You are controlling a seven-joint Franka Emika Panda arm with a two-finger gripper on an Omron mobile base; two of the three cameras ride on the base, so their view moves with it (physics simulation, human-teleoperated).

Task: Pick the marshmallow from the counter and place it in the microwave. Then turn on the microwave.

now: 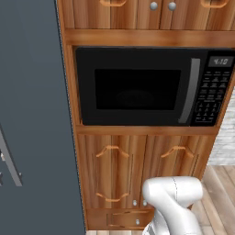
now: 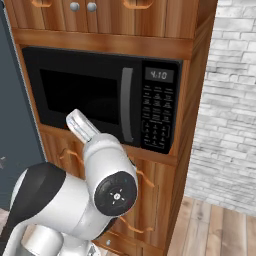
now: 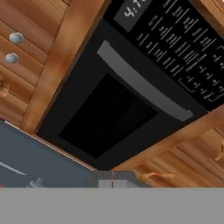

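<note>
The black microwave (image 1: 137,89) is built into a wooden cabinet wall, its dark window door closed. Its grey vertical handle (image 1: 195,89) and the right-side keypad (image 1: 213,96) with a lit display face me. The microwave (image 2: 80,95) also shows behind my arm, and it appears rolled in the hand view, microwave (image 3: 109,118), handle (image 3: 144,89), keypad (image 3: 183,48). My gripper (image 3: 112,180) hangs back from the door, below and in front of it; its fingertips sit pressed together with nothing seen between them. The marshmallow and the counter are out of view.
A tall dark grey panel (image 1: 32,114) stands left of the cabinet. Wooden doors (image 1: 137,170) and a drawer lie under the microwave, knobbed cupboards (image 1: 153,5) above. A white brick wall (image 2: 230,100) and plank floor (image 2: 215,230) are on the right.
</note>
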